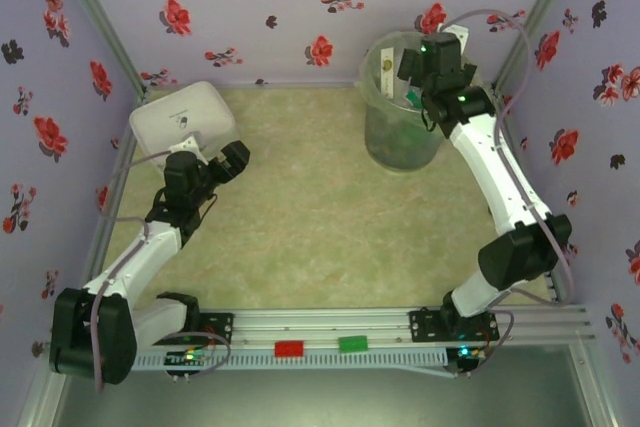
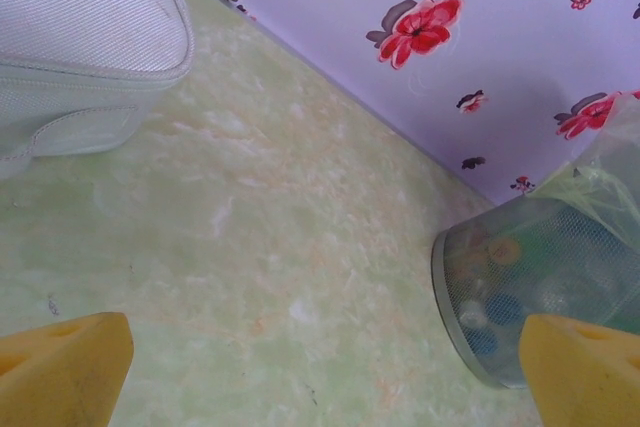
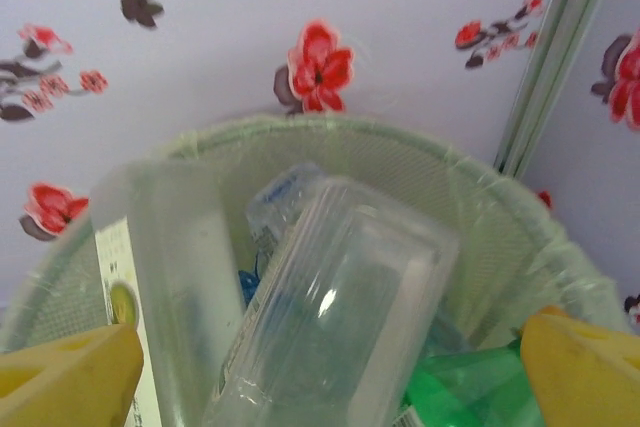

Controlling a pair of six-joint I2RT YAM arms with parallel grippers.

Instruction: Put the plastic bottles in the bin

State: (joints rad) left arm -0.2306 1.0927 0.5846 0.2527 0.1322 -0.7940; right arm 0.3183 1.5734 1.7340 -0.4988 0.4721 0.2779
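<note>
My right gripper (image 3: 330, 377) hangs open over the mouth of the bin (image 3: 330, 132). A clear plastic bottle (image 3: 340, 317) lies tilted between the yellow fingers (image 3: 70, 377), with a gap on each side. Beside it in the bin stand another clear bottle (image 3: 185, 277) with a pale label and a green bottle (image 3: 460, 392). From above, the right gripper (image 1: 425, 67) sits over the bin (image 1: 395, 137) at the back right. My left gripper (image 1: 225, 162) is open and empty near the left wall, well above the table (image 2: 325, 372). Coloured bottle caps (image 2: 505, 307) show through the bin's wall (image 2: 540, 267).
A flat white rounded box (image 1: 180, 115) lies at the back left, just beyond the left gripper, and its corner (image 2: 80, 37) is close in the left wrist view. Flowered walls close the table on three sides. A metal rail (image 1: 330, 332) runs along the near edge.
</note>
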